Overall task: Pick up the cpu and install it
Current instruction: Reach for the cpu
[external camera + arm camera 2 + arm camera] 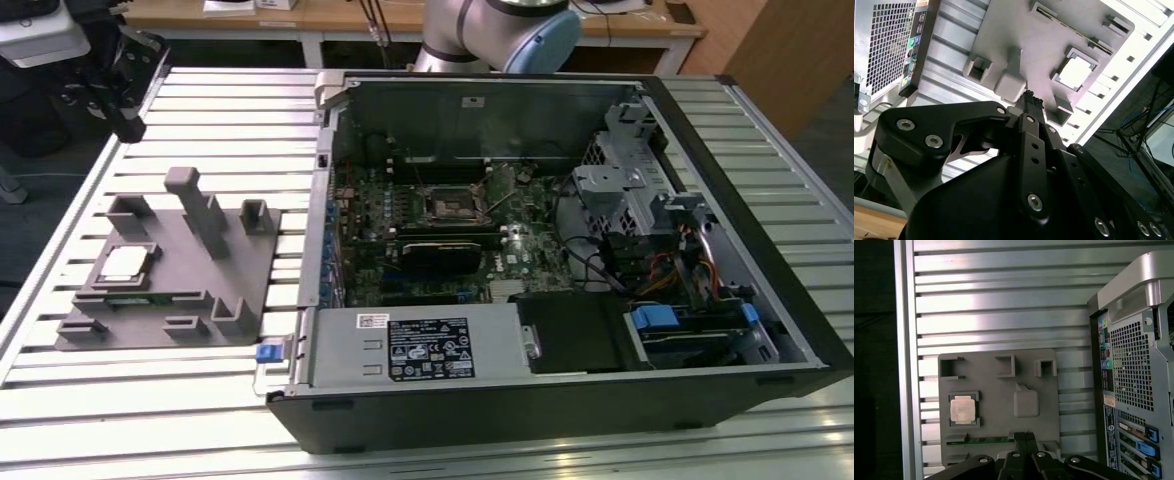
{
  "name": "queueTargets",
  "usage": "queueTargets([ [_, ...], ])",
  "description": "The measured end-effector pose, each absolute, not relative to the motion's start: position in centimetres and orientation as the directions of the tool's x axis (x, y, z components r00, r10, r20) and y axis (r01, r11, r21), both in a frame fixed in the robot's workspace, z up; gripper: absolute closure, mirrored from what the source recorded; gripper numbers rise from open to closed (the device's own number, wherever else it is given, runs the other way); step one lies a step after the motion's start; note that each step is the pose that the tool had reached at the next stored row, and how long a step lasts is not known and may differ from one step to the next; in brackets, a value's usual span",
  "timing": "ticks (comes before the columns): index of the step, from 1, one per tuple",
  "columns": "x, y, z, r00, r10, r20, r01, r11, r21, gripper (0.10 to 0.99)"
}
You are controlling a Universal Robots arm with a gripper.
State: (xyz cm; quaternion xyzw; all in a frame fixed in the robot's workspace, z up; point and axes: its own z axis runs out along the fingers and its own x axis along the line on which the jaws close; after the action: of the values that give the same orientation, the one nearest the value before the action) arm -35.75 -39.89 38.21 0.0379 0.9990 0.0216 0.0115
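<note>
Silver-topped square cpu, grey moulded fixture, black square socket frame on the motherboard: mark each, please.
Silver-topped square cpu [963,409], first wrist view: centre of its metal top.
Grey moulded fixture [994,405], first wrist view: bare base beside the cpu.
Black square socket frame [451,205], exterior view: its middle.

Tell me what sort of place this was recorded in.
Probably a robotics lab or workshop bench: an open computer case lies on a slotted metal table, a grey fixture beside it holds the cpu, and wooden desks stand behind the robot arm.
</note>
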Motion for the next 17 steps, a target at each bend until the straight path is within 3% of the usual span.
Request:
queueTargets([
  [17, -37.4, -40.1, 38.1, -0.997, 0.076, -0.021, 0.075, 0.996, 0.044, 0.98],
])
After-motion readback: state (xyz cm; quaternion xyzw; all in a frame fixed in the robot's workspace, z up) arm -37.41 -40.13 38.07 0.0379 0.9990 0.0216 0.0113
